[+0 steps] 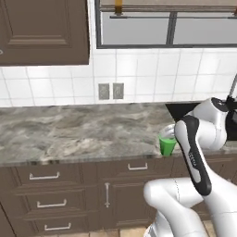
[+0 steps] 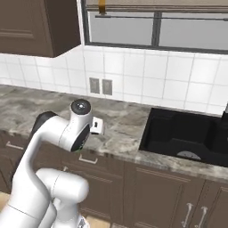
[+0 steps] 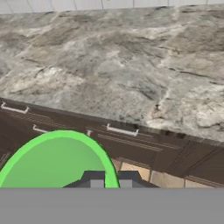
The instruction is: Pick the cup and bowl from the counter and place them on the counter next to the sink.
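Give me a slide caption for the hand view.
Gripper shut on the green cup's rim, above the counter edge.

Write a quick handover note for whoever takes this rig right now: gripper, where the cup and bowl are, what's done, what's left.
Gripper: shut on the cup's rim; the two fingertips pinch the near wall.
Cup: bright green, upright, at the front edge of the counter, just left of the sink. From these views I cannot tell whether it is lifted or resting on the stone.
Bowl: no position to pass on.
Done: the cup is grasped and close to the sink.
Left: set the cup on the counter beside the sink, release, then find the bowl and bring it there too.
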Available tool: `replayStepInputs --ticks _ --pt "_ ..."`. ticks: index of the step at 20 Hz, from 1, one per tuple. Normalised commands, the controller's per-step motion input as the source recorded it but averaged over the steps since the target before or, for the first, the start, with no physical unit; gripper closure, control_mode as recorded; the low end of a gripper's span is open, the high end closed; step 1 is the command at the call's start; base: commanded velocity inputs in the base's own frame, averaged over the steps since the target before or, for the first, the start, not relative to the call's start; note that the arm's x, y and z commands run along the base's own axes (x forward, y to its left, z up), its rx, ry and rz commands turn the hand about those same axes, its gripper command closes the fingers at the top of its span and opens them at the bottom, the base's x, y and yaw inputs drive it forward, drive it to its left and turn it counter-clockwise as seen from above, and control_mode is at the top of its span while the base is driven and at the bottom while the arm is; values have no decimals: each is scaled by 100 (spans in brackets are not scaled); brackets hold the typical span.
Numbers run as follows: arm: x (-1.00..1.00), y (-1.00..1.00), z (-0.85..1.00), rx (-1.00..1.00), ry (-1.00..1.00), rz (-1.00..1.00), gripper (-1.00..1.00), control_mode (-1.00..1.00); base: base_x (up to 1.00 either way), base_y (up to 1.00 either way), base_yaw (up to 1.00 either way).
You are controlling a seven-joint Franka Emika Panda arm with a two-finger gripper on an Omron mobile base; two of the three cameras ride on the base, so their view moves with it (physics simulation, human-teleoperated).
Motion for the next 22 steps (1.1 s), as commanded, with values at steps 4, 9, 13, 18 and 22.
replayStepInputs --ticks 4,9,13,18,22 --pt "0 0 0 0 0 0 100 100 74 -57 -24" --pt "0 0 0 0 0 0 100 100 95 -31 -23" --pt "0 0 0 0 0 0 100 100 95 -7 -24" --pt "0 0 0 0 0 0 100 100 21 0 -9" --pt "0 0 0 0 0 0 100 100 0 0 0"
